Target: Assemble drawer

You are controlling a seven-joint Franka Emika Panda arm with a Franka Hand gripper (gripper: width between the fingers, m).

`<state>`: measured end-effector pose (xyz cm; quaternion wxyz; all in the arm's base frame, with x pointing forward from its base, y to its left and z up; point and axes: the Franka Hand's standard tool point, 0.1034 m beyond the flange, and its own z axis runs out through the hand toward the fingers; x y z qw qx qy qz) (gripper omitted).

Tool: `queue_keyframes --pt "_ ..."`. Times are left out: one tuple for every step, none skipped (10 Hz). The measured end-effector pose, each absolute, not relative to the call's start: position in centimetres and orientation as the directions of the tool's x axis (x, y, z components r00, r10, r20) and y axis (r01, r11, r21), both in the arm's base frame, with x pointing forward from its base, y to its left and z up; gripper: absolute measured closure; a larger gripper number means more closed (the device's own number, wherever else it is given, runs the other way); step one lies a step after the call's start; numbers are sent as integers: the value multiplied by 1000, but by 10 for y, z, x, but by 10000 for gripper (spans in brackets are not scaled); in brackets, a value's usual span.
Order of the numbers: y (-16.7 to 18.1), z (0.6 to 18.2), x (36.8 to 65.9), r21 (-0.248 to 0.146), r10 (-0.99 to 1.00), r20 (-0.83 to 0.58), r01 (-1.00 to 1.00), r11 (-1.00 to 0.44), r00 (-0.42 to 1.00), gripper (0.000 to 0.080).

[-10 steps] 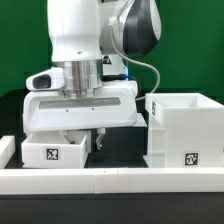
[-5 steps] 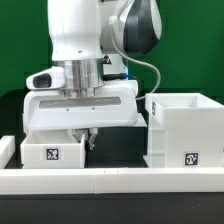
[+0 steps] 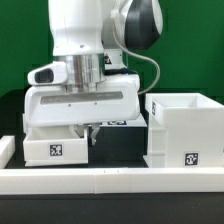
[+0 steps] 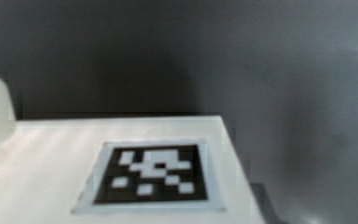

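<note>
A small white drawer tray with a black-and-white tag on its front is held just above the black table at the exterior view's left. The larger open white drawer case stands at the right, also tagged low on its front. My gripper hangs straight down from the arm at the tray's right wall, its fingers pressed together on that wall. In the wrist view a white tagged face of the tray fills the lower part, over dark table. The fingertips are not clear there.
A low white rail runs along the front of the table, with a short white end at the far left. A gap of black table lies between the tray and the case. A green backdrop stands behind.
The fingers, open a second ago, have come together at the tray's right wall. The hand now sits slightly higher, and the tray's front looks slightly raised.
</note>
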<state>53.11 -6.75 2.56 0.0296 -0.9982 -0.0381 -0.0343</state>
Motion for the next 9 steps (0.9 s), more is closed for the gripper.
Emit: queue_keyframes --pt "-63 31 531 -56 112 60 115 -992 992 758" --pt "-58 35 530 -56 166 49 168 -984 985 758" --pt "-57 37 530 -62 224 41 226 -972 974 758" --pt "-57 35 529 -62 213 38 215 -975 976 758" --pt "-58 34 528 -58 266 39 268 -962 963 757" --pt "-59 34 528 -55 343 43 345 -937 938 757" --pt "-59 33 527 -52 405 46 407 -912 913 757" --pt "-58 32 527 -37 524 40 526 -850 851 757" --pt "-57 31 527 -29 619 29 620 -784 785 757"
